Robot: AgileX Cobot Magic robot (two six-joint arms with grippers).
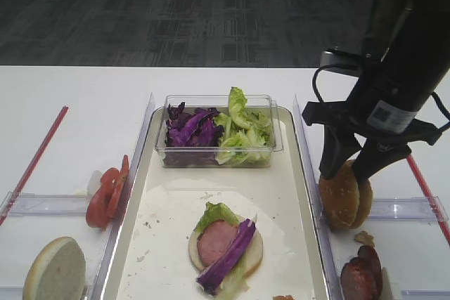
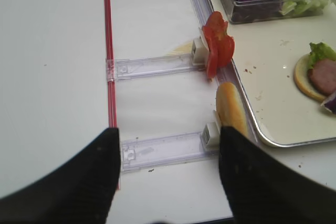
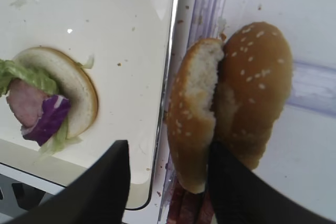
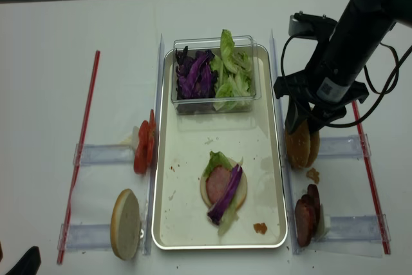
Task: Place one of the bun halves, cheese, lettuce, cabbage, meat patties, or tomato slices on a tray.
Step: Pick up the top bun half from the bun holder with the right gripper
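A white table [image 1: 77,110] before dark carpet carries the cream tray [image 1: 292,194] at its middle, where a bun base topped with lettuce [image 1: 216,213], a meat patty [image 1: 216,241] and cabbage [image 1: 228,251] sits near the front rim. Just off the tray's right rim, the right gripper [image 1: 346,171] stands over two upright sesame bun halves [image 1: 344,194], its jaws spread on either side of one half, not clamped. The left gripper [image 2: 167,145] hangs with jaws apart near the table's left front, nearer the lone bun half than the tomato slices [image 2: 216,50].
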